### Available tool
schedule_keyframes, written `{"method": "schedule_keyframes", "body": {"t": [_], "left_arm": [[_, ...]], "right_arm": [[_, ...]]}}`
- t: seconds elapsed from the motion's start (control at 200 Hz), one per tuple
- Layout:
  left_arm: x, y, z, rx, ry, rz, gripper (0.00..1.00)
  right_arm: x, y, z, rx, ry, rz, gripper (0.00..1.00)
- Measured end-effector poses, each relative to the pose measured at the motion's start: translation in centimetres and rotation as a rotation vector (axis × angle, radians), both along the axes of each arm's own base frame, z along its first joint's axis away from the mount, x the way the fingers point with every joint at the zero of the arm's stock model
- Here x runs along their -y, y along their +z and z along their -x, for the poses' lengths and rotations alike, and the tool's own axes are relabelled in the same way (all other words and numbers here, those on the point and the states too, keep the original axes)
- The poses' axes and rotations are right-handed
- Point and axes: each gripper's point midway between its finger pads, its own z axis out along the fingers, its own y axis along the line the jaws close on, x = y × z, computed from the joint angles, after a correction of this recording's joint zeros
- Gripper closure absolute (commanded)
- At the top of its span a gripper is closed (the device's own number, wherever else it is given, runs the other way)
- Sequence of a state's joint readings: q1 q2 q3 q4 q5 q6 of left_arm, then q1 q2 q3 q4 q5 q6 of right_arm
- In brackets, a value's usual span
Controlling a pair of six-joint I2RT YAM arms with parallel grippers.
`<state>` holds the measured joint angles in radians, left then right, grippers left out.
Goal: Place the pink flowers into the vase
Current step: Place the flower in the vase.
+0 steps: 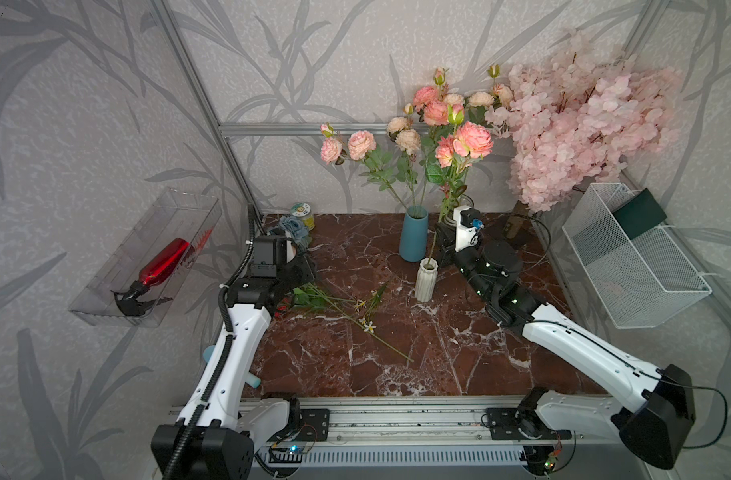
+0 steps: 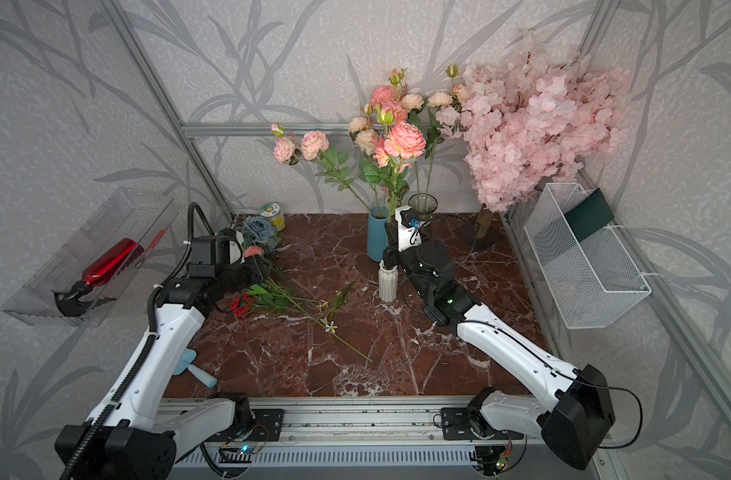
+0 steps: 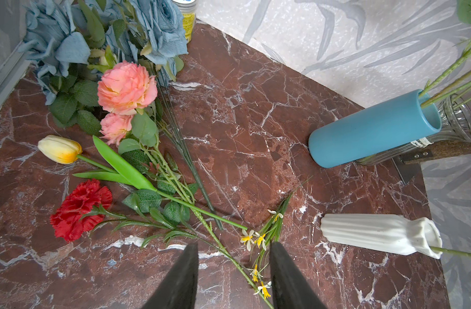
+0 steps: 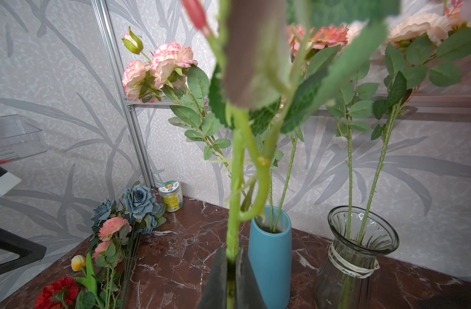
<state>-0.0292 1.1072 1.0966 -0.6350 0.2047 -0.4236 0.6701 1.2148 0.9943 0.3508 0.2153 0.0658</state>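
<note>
The right gripper (image 4: 231, 258) pinches the pink flowers (image 4: 237, 160) by a stem footed in the white vase (image 1: 425, 280), while the left gripper (image 3: 234, 250) hangs part-open and empty over loose stems (image 1: 318, 298) at left, with open marble tabletop (image 1: 397, 374) toward the near edge.

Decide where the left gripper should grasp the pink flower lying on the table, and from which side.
I would grip the pink flower by its bare lower stem, below the leaves, from straight above, left gripper spanning it. It lies flat on the table; higher up, tulip and carnation stems crowd it.
</note>
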Motion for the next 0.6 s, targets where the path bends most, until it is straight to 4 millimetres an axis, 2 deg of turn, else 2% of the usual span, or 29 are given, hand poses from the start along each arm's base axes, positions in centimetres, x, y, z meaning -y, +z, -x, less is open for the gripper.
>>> {"method": "schedule_keyframes", "body": {"t": [0.16,0.6], "left_arm": [[0.0,0.0,0.0,0.000,-0.001,0.002,0.55],[0.0,0.0,0.0,0.000,0.000,0.005,0.56]], "right_arm": [[-0.4,-0.9,-0.5,-0.001,-0.002,0.017,1.00],[-0.3,-6.1,-3.2,-0.074,-0.046,0.058,1.00]]}}
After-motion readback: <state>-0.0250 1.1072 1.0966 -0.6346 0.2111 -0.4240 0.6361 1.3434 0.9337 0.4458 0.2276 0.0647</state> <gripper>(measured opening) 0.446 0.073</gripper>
